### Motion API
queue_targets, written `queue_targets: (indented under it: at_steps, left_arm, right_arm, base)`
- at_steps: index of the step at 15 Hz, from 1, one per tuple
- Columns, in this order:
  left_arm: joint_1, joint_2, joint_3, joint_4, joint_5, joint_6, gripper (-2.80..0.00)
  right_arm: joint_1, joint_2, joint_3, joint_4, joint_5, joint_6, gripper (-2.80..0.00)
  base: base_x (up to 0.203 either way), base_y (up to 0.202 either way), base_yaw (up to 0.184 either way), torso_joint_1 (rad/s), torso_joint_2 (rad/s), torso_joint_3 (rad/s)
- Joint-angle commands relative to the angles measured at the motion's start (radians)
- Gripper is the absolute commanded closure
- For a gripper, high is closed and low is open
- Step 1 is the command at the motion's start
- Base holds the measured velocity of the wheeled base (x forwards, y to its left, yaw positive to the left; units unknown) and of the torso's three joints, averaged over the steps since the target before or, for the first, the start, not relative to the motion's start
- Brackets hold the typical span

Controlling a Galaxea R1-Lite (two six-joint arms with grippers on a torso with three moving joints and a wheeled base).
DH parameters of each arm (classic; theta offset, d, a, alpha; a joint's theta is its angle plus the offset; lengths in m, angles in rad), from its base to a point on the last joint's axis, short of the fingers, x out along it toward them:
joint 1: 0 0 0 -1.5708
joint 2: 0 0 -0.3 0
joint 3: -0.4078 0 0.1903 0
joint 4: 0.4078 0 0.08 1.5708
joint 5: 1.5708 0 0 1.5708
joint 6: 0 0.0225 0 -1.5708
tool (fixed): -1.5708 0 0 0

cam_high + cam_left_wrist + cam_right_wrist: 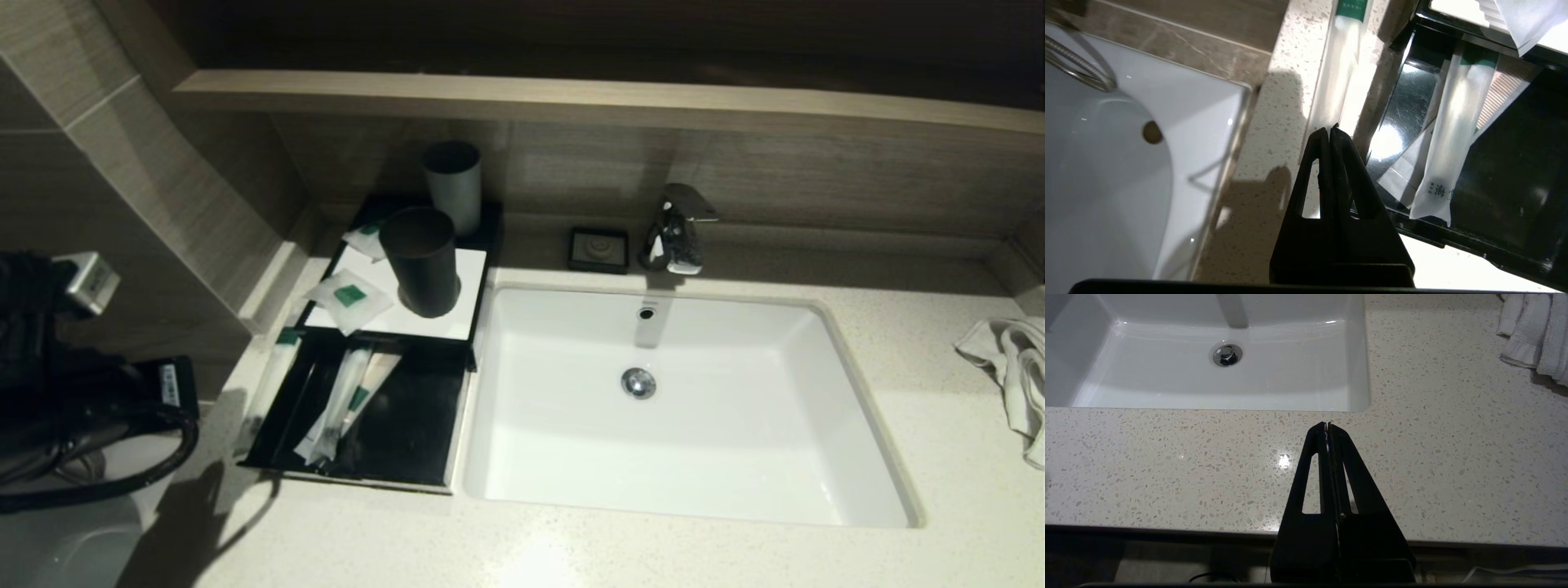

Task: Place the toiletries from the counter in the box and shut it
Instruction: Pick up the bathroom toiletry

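Hovering left gripper [1329, 131], jaws pressed together on nothing, above one long sachet [1341, 77] lying on the worktop [1274, 122] beside the box [392, 322]; drawer [408, 433] open, long sachet [343, 400] inside. Right gripper [1327, 425] parked, jaws together.

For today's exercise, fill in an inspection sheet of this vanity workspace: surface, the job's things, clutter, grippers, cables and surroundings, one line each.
Surface: speckled off-white counter with an inset white sink.
Job's things: black box with its drawer pulled out; long sachets in the drawer; one long sachet on the counter beside the drawer; two small sachets on the box's white top.
Clutter: black cup and grey cup on the box; soap dish; crumpled towel.
Grippers: left gripper shut, empty, above the counter sachet's end; right gripper shut, parked over bare counter.
Cables: black cable looped at the left arm.
Surroundings: faucet, wood-look ledge, tiled wall.
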Motion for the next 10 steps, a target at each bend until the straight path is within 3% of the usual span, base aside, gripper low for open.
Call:
queue_targets:
  at_steps: [1, 10]
  left_arm:
    - [0.061, 0.031, 0.002, -0.011, -0.090, 0.000, 0.00]
    - [0.118, 0.140, 0.007, -0.124, -0.211, 0.000, 0.00]
  right_arm:
    - [0.000, 0.000, 0.000, 0.000, 0.000, 0.001, 0.00]
    - [0.000, 0.000, 0.000, 0.000, 0.000, -0.001, 0.00]
  base:
    - [0.000, 0.000, 0.000, 0.000, 0.00, 0.000]
    - [0.000, 0.000, 0.000, 0.000, 0.00, 0.000]
